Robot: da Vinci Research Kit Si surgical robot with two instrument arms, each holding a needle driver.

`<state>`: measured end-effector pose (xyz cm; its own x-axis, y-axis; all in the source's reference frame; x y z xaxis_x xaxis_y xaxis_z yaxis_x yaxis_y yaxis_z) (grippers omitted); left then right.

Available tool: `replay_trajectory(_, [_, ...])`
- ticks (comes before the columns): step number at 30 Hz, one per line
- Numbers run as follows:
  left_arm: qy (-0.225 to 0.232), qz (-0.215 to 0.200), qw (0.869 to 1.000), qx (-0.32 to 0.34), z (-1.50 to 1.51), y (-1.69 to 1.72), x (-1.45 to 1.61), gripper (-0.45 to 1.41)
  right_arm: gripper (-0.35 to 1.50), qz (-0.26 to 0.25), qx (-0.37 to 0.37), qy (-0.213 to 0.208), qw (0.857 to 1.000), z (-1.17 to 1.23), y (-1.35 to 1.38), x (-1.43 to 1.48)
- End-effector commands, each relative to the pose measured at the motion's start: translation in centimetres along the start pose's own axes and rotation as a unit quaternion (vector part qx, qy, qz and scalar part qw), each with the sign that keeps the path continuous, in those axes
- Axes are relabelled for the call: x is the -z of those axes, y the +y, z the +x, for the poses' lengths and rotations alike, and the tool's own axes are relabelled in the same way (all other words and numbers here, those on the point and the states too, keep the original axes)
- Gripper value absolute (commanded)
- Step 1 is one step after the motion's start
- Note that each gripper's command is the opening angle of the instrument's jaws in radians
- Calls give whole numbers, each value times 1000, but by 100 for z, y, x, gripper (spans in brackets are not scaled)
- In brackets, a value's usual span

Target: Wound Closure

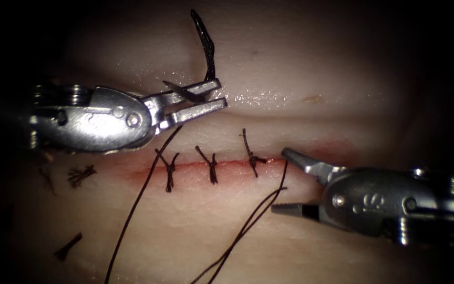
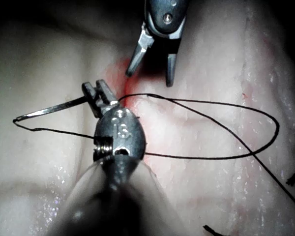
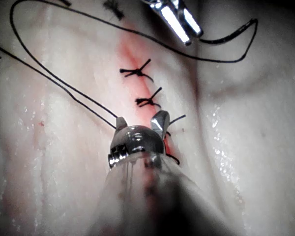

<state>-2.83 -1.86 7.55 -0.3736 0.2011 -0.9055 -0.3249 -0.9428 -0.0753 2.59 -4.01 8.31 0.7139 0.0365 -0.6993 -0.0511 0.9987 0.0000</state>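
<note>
Over the wound, endoscope view: the left arm's silver steel tool [image 1: 206,100] has its jaws clamped on the dark curved needle [image 1: 206,44] near its lower end; the needle stands clear above the pale pork tissue [image 1: 316,68]. The right arm's silver tool [image 1: 290,181] gapes wide at the right end of the reddened cut [image 1: 227,164], holding nothing; three knotted stitches [image 1: 211,164] cross the cut.
Left wrist view: the fine dark thread [image 2: 221,157] loops over the tissue.
Right wrist view: jaws spread at the cut.
</note>
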Motion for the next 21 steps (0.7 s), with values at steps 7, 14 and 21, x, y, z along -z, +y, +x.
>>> replay_trajectory(7, [1, -1, 1000, 0, -4, 4, -6, -45, 137, 17, 11, -5, 1000, 11, -14, -19])
replay_trajectory(14, [0, 0, 1000, 0, -3, 4, -6, -45, 137, 26, 17, -7, 999, 8, -24, -32])
replay_trajectory(21, [0, -1, 1000, 3, -3, 4, -6, -45, 137, 35, 20, -7, 999, 5, -28, -34])
